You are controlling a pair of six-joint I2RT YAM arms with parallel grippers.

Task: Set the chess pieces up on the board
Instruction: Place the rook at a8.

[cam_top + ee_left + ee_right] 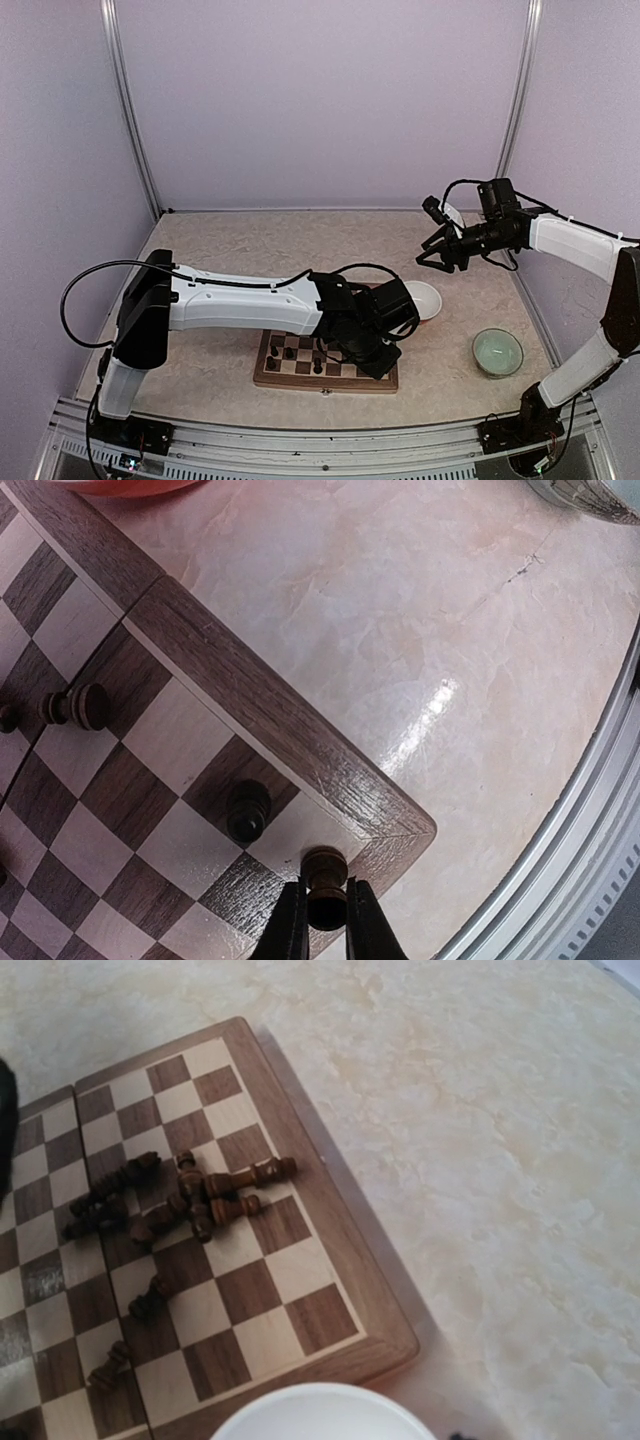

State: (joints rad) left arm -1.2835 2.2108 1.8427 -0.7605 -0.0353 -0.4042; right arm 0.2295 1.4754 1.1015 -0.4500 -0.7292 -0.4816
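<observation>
Our left claw (326, 892) is closed narrow on 1 dark chess piece (324, 864), which stands on the corner square of the board (250, 695). Another piece (247, 810) stands just left of this claw. Our right claw (436, 258) hangs half wide and holds nothing, well apart from the board.

Grained wooden board (250, 685) on a glossy marbled table (420, 620).

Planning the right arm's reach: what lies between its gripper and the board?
A white bowl sits between right gripper and board; top view shows it.
</observation>
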